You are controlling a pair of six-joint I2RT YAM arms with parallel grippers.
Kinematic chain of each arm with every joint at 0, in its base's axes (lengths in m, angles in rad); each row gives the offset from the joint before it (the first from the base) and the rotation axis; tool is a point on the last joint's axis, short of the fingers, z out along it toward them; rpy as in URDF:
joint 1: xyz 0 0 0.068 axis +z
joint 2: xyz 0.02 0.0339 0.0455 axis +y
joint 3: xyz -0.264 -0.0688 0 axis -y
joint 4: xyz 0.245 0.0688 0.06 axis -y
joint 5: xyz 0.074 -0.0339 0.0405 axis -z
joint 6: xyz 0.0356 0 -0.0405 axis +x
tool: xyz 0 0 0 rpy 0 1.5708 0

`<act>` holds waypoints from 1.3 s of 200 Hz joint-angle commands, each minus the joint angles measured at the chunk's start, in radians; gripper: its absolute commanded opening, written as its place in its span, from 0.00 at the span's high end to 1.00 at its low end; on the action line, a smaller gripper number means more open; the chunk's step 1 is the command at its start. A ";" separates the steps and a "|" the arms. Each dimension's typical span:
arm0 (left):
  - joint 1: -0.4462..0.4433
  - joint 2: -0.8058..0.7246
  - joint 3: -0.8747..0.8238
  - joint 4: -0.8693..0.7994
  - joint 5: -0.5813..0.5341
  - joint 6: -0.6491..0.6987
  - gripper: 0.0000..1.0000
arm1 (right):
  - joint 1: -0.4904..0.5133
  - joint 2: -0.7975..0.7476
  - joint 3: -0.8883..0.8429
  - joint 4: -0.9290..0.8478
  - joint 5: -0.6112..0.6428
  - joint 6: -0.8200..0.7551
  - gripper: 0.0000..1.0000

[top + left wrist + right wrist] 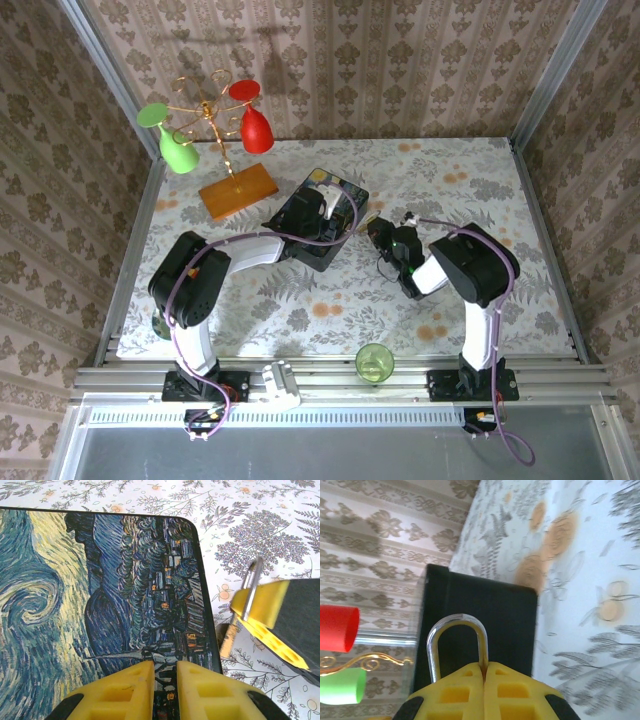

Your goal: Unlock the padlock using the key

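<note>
Clamps tiny brass-gold padlock point(434, 655) with silver U-shaped shackle in right pincer point(484, 666): yellow fingers pressed flush together, no gap, one shackle leg running into the seam, other leg outside the fingers. Shackle arch poking out past the fingertips; lock body hidden behind fingers in right wrist view. Cannot tell whether shackle latched or sprung. Padlock just beside right edge of dark flat box with starry-night painted lid point(100, 605), over the table point(480, 160); cannot tell whether touching box or table. Rounded corner of lid toward the padlock. In left wrist view, shackle as silver loop across a yellow finger, small brass-coloured bit just under that finger. Hovers left pincer point(165, 666) over near part of painted lid, yellow fingers almost together, narrow slit between, painting visible through slit. Cannot tell if anything thin pinched there. From top view, both pincers near table middle, left one over box, right one just beside it. White floral cloth point(280, 510) with orange blotches covering table. Far left: gold wire glass rack point(205, 108) on orange-brown wooden base point(238, 190), green wine glass point(178, 150) and red wine glass point(257, 130) hanging bowl-down. Pale green see-through cup point(374, 362) at near edge, between the arm bases. Purple cable along each arm. Patterned beige wallpaper walls point(400, 60) on three sides.
</note>
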 commanded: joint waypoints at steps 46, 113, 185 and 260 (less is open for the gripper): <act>0.030 -0.003 0.051 -0.281 0.017 0.011 0.74 | -0.040 -0.465 0.005 -0.796 0.001 -0.375 1.00; 0.037 -0.240 0.063 -0.333 -0.052 -0.064 0.42 | -0.052 -0.666 0.268 -1.570 -0.087 -0.772 1.00; 0.075 -0.609 -0.428 -0.115 -0.059 -0.502 0.31 | -0.064 -0.524 0.460 -1.961 -0.014 -0.938 1.00; 0.158 -0.402 -0.518 0.255 -0.018 -0.592 0.00 | -0.065 -0.290 0.535 -1.959 0.040 -0.994 1.00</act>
